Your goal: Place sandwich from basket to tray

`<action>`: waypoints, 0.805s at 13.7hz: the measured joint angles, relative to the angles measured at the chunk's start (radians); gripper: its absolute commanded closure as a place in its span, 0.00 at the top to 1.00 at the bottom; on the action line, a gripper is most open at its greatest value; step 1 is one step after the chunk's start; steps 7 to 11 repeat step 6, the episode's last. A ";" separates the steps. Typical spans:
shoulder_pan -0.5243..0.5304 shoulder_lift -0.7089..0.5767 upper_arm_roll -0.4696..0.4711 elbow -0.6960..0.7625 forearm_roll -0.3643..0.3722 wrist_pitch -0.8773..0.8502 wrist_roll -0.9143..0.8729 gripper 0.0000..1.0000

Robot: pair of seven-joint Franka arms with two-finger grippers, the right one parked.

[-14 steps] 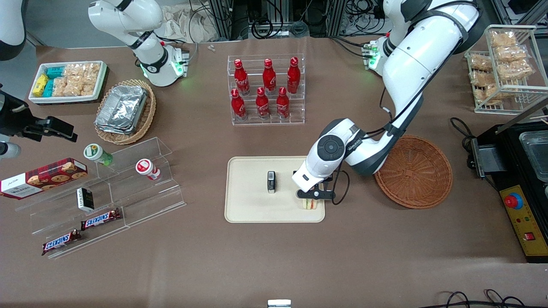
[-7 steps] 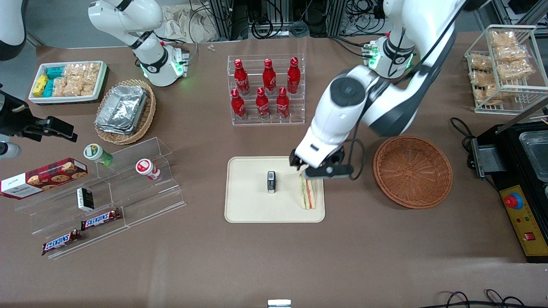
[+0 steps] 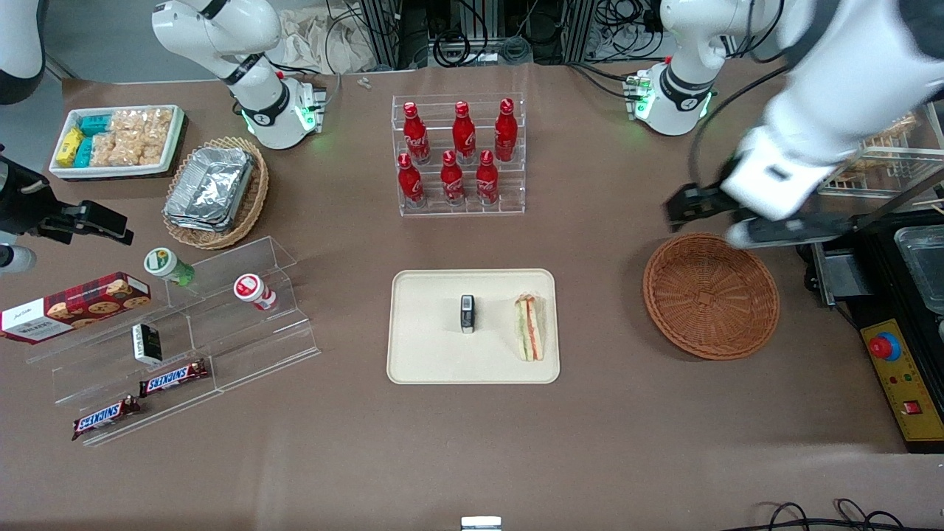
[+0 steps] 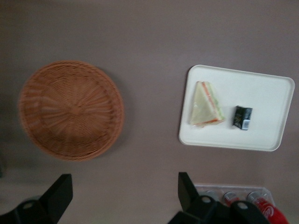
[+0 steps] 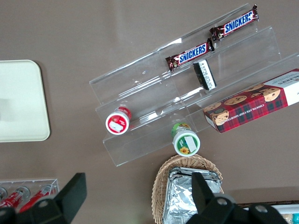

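Note:
The sandwich (image 3: pixel 531 327) lies flat on the cream tray (image 3: pixel 428 361), at the tray's end nearest the basket; it also shows in the left wrist view (image 4: pixel 206 104) on the tray (image 4: pixel 261 88). The reddish-brown wicker basket (image 3: pixel 711 295) is empty and sits on the table beside the tray, toward the working arm's end; the left wrist view shows it too (image 4: pixel 70 109). My left gripper (image 3: pixel 712 217) is raised high above the table, over the basket's edge farther from the front camera. It is open and empty (image 4: pixel 125 196).
A small black packet (image 3: pixel 467 313) lies in the middle of the tray. A clear rack of red bottles (image 3: pixel 457 155) stands farther from the front camera than the tray. A wire rack of snack bags (image 3: pixel 870 118) and a black machine (image 3: pixel 900 295) stand toward the working arm's end.
The gripper let go of the sandwich on the tray, rose, and swung away to above the basket's edge. The sandwich stays on the tray.

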 measured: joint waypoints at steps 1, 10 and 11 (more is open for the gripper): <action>0.000 -0.030 0.053 -0.001 -0.002 -0.033 0.039 1.00; -0.020 -0.062 0.107 0.002 -0.002 -0.061 0.083 1.00; -0.020 -0.062 0.107 0.002 -0.002 -0.061 0.083 1.00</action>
